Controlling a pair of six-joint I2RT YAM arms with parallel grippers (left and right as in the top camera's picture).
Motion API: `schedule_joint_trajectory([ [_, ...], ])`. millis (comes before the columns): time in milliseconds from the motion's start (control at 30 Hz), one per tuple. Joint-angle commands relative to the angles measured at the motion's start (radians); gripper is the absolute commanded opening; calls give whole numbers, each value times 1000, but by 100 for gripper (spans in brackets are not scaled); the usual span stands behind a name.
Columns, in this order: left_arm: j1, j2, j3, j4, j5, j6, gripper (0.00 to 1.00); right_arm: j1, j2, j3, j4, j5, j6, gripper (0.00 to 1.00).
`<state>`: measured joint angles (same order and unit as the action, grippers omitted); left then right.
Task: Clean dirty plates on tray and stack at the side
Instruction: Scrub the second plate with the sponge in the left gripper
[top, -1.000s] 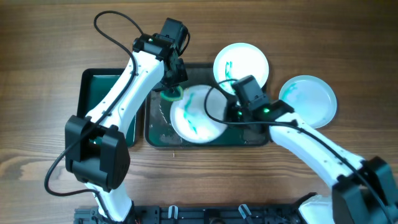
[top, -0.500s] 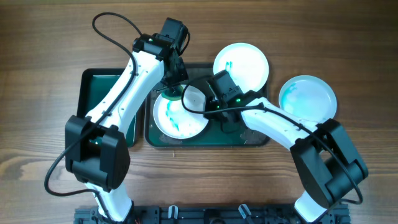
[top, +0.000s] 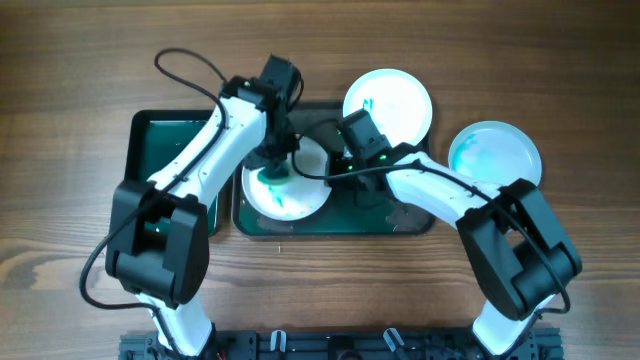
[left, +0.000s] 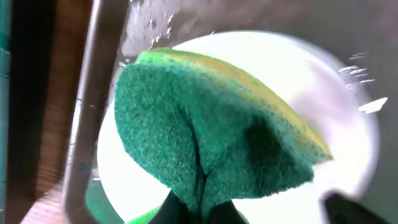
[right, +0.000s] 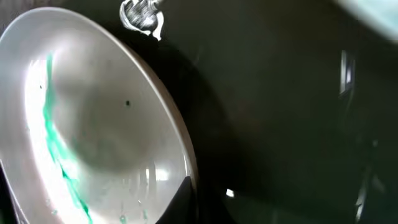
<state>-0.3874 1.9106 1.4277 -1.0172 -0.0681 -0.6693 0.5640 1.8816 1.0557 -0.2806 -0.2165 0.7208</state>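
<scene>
- Overhead: three plates, two trays (top: 345, 222), one sponge (top: 271, 179). The smeared plate (top: 295, 200) lay on the tray mid-worktop, the far plate (top: 388, 105) by the far edge, the right plate (top: 495, 158) toward the right edge. The left gripper (top: 272, 166) clamped the sponge, and the right gripper (top: 337, 165) sat at the smeared plate's rim.
- Left wrist: hard scrubbing could skid the wet smeared plate.
- Right wrist: the jaws seemingly pinched the rim; a slip would free the plate.

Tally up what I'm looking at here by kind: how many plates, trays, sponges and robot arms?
Plates: 3
Trays: 2, the large dark tray and a smaller green tray
Sponge: 1
Robot arms: 2
Total: 8
</scene>
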Motion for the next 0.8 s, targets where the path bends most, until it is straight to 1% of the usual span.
schedule_joint_trajectory([
  [0,-6,-10,-122,88,19,-47,4,-23,32,12,-11,5,68,4],
  [67,-14,-10,-207,192,23,-50,4,-23,32,12,-10,2,67,4],
  [100,-19,-5,-262,282,27,-50,4,-22,32,12,-9,-11,64,4],
  [167,-21,20,-322,404,82,-23,4,-22,32,12,-10,-15,62,4],
  [200,-21,49,-324,443,148,31,4,-22,32,12,-10,-23,51,4],
  [267,-21,63,-324,472,244,130,4,-22,32,12,-11,-34,38,4],
  [300,-21,62,-319,497,385,256,4,-22,32,12,-16,-34,38,4],
  [367,-21,62,-311,565,667,433,4,-22,32,12,-15,-38,37,4],
  [400,-21,62,-311,610,752,453,4,-22,32,12,-15,-42,37,4],
  [433,-21,62,-311,646,754,444,4,-22,32,12,-16,-45,34,4],
  [500,-20,62,-311,679,651,369,4,-22,32,12,-16,-48,19,4],
  [600,-6,62,-310,647,222,151,4,-22,32,12,-20,-48,19,4],
  [633,2,61,-304,620,139,107,4,-22,32,12,-20,-48,19,4],
  [700,23,61,-264,505,-73,-4,4,-22,32,12,-21,-48,19,4],
  [767,32,61,-206,396,-229,-60,4,-22,32,12,-21,-48,18,4],
])
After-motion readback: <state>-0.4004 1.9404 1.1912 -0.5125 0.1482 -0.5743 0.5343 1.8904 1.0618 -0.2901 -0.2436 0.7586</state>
